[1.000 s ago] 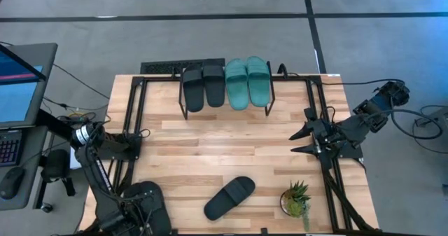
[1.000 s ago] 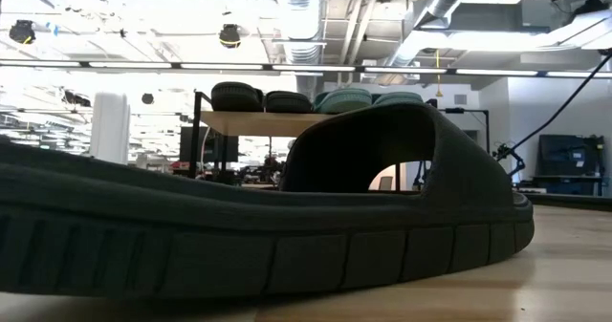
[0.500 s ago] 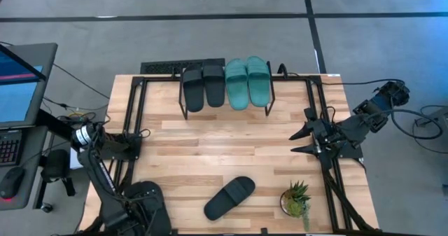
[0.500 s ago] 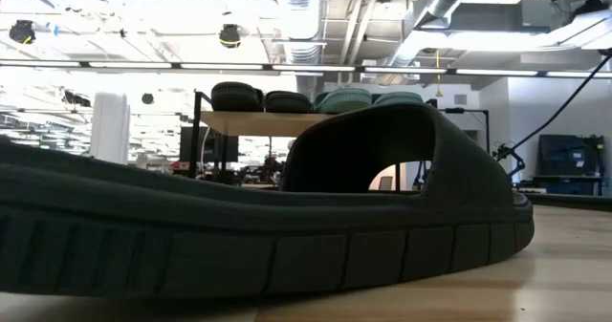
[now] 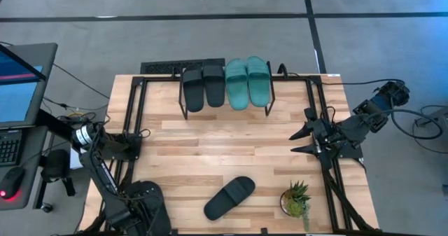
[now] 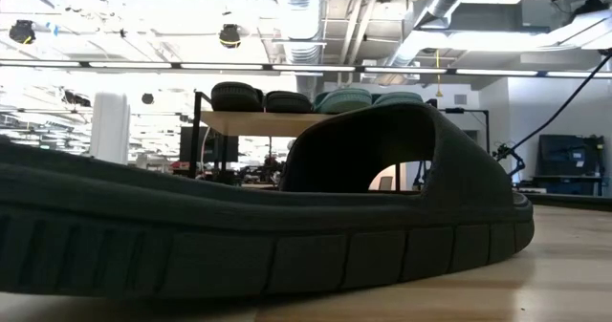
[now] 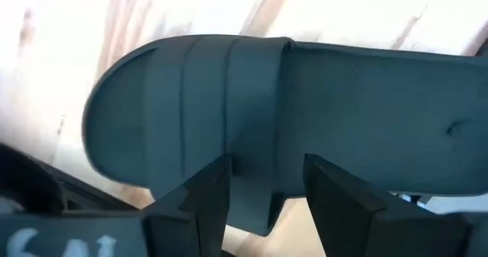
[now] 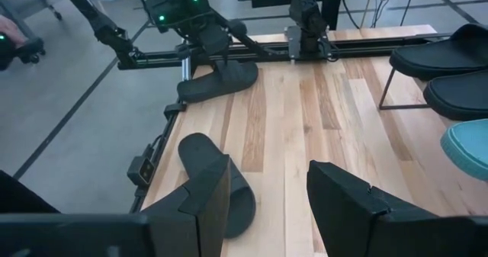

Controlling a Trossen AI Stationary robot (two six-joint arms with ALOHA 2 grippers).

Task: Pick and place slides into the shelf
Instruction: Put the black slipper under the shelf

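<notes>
Overhead, at the wooden table (image 5: 238, 152), the left gripper (image 7: 265, 203) hangs at the near left corner directly above a dark slide (image 7: 305, 112) lying there; the wrist view shows its two fingers (image 7: 200, 203) spread apart, the slide's strap just beyond their tips and nothing clamped between them. Pale markings on the gripper body at the edge of that view are too blurred to read. Toward the middle of the near edge a second black slide (image 5: 229, 197) lies loose and at an angle on the boards, filling the low view as a ribbed dark sole. At the far edge stands the shelf (image 5: 225, 111), carrying four slides side by side: two black ones (image 5: 202, 86) to the left and two teal-green ones (image 5: 247, 81) to the right. A small potted plant (image 5: 297, 198) sits near the front right. Over the table's right edge the right gripper (image 5: 297, 141) waits, fingers (image 8: 210, 196) wide apart and holding nothing. No brand or label can be read on any slide.
</notes>
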